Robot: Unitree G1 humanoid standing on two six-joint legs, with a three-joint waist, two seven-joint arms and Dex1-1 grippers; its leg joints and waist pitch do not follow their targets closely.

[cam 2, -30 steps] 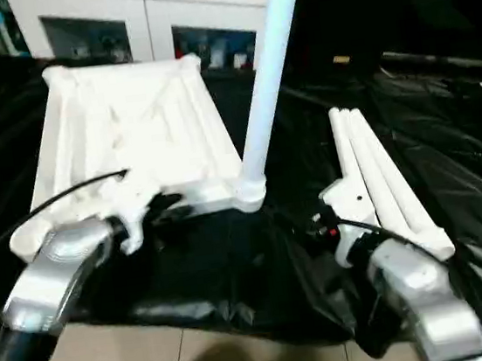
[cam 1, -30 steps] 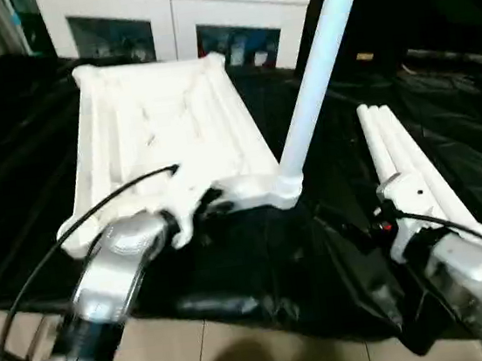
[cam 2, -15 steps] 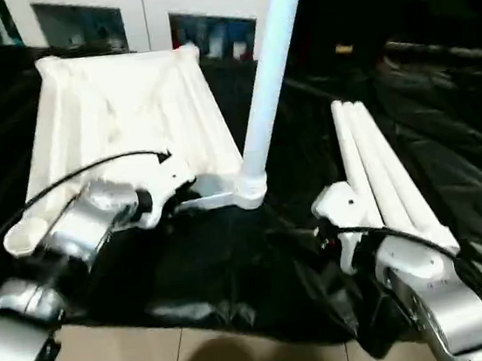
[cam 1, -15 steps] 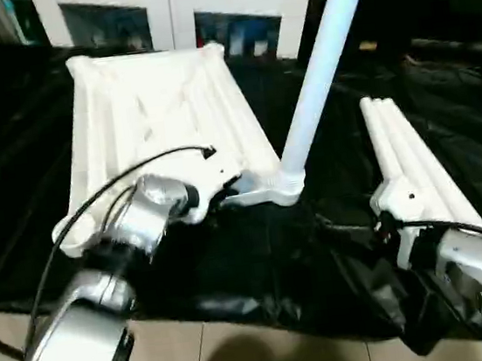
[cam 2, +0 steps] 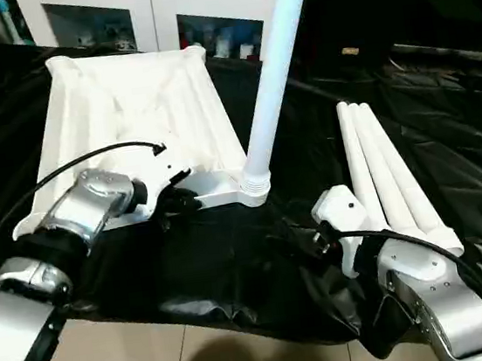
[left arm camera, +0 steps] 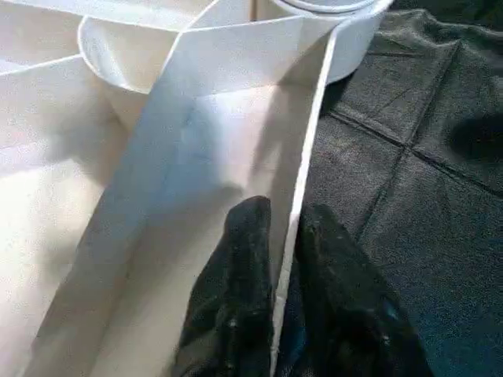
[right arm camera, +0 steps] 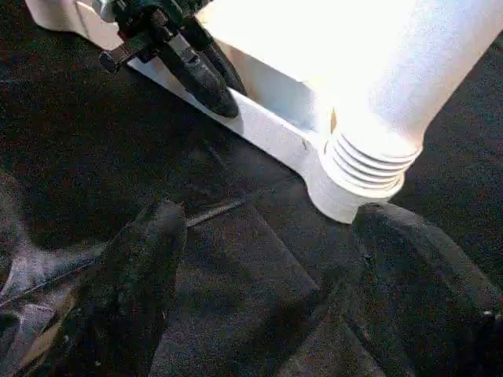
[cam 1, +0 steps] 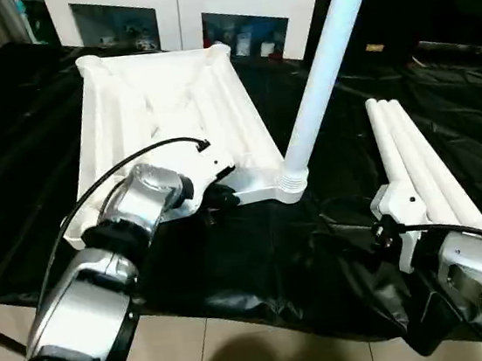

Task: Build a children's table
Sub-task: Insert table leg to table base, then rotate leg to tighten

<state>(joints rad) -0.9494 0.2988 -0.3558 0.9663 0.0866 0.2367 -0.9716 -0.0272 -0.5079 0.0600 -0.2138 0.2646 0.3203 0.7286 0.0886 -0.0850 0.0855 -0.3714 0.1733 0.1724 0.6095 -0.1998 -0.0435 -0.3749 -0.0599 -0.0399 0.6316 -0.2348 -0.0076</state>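
Observation:
The children's table top [cam 1: 162, 111] lies upside down on the black cloth, its ribbed underside facing up. One white leg [cam 1: 320, 74] stands upright in the near right corner socket [cam 1: 290, 183]. My left gripper [left arm camera: 283, 236] is shut on the thin near rim wall [left arm camera: 310, 157] of the top, one black finger on each side, a little left of that socket. My right gripper [right arm camera: 271, 220] is open, its fingers spread wide just above the cloth in front of the socket [right arm camera: 354, 177]. Three more legs [cam 1: 414, 159] lie side by side on the right.
A white cabinet [cam 1: 194, 14] with glass doors stands behind the table top. The black cloth [cam 1: 259, 257] is wrinkled and hangs over the near edge above a tiled floor [cam 1: 218, 351]. A black cable [cam 1: 126, 173] loops over my left forearm.
My left gripper's fingers have closed onto the top's near rim, and the left forearm has swung in behind them. The right arm has stayed about where it was.

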